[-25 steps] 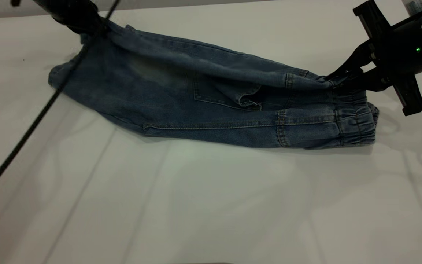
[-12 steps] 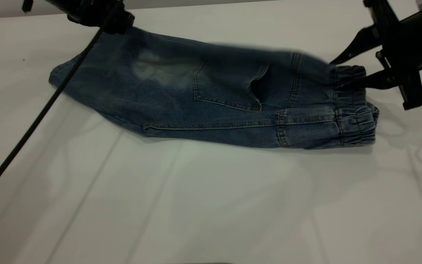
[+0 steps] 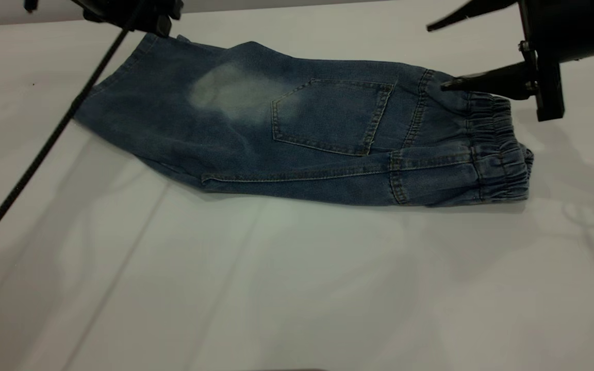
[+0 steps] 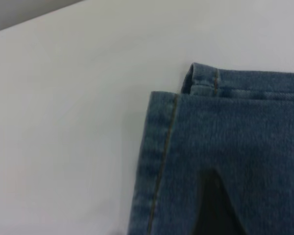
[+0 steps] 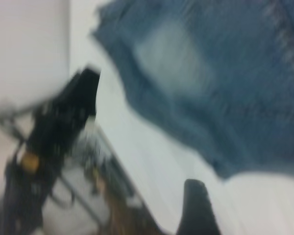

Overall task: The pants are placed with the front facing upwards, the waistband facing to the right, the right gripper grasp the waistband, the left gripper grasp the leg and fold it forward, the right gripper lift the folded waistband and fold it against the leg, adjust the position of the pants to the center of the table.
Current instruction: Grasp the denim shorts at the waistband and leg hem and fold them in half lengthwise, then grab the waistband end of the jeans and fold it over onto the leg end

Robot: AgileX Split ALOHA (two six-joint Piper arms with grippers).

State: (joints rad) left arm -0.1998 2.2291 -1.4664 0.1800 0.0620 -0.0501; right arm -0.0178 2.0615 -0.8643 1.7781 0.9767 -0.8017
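From the exterior view, the pants (image 3: pixel 297 129) are seen folded lengthwise on the table (image 3: pixel 276 283), with the waistband (image 3: pixel 498 149) to the right. The right gripper (image 3: pixel 441 54), cut off by the edge, hangs above the waistband with jaws spread, holding nothing. The left gripper (image 3: pixel 137 13) is mostly cropped; its grip cannot be told. In the left wrist view, stitched denim hems and bare table are shown. The right wrist view is blurred.

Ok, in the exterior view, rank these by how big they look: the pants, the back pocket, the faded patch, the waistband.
1. The pants, by far.
2. The back pocket.
3. The waistband and the faded patch look about alike, so I won't rank those two.
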